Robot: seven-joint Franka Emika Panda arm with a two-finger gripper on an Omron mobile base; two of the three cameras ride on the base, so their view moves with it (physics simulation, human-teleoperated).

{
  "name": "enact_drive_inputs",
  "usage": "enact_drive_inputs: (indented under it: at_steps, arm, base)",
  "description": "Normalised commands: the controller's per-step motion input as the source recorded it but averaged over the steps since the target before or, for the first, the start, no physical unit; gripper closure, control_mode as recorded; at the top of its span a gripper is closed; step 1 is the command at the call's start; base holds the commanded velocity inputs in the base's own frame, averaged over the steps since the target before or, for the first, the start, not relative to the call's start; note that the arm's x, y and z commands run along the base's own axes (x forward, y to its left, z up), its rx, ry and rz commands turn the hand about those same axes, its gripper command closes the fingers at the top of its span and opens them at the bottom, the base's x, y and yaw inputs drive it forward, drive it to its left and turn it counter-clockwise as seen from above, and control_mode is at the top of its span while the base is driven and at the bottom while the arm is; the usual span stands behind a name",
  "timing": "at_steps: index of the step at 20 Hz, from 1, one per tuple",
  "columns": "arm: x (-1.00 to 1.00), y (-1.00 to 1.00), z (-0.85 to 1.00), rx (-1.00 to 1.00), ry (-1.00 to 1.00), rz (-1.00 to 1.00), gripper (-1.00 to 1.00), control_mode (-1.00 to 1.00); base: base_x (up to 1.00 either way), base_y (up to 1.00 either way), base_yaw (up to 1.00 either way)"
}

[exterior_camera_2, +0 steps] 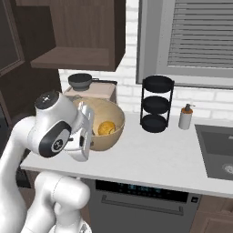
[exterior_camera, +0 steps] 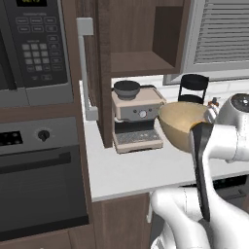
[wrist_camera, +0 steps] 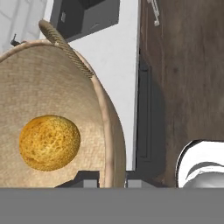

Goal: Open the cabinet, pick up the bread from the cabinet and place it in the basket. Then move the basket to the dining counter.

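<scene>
Above the white counter (exterior_camera_2: pixel 150 157), the end effector (wrist_camera: pixel 112 183) pinches the basket (exterior_camera_2: pixel 113 119) rim; bread (exterior_camera_2: pixel 106 128) lies inside.

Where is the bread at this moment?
The bread lies inside the basket, in front of the coffee machine on the white counter.

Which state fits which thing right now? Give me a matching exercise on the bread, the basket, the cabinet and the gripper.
Things:
1. bread
2. basket
3. cabinet
4. gripper

States:
A. door swung open, shelf bare
B. lying inside the basket
C. clamped on the woven rim
D. held tilted above the white counter, beside the coffee machine

Pairs: 1-B, 2-D, 3-A, 4-C
</scene>
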Motion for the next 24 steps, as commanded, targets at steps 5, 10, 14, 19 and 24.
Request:
enact_drive_inputs:
  at_steps: [5, 10, 14, 19, 24]
  arm:
    - [-0.81, -0.08, 0.29, 0.0, 0.03, 0.0, 1.0, -1.0]
    - [-0.59, 0.04, 0.27, 0.0, -0.09, 0.02, 1.0, -1.0]
    - [-0.32, 0.0, 0.1, 0.0, -0.07, 0.01, 1.0, 1.0]
    - [0.0, 0.0, 0.0, 0.0, 0.0, 0.0, 1.0, 1.0]
    - [0.0, 0.0, 0.0, 0.0, 0.0, 0.0, 1.0, 1.0]
  base:
    - [0.0, 0.0, 0.0]
    - [0.0, 0.0, 0.0]
    - [-0.17, -0.03, 0.0]
    - [-0.01, -0.64, -0.26]
    - [0.01, -0.58, -0.85]
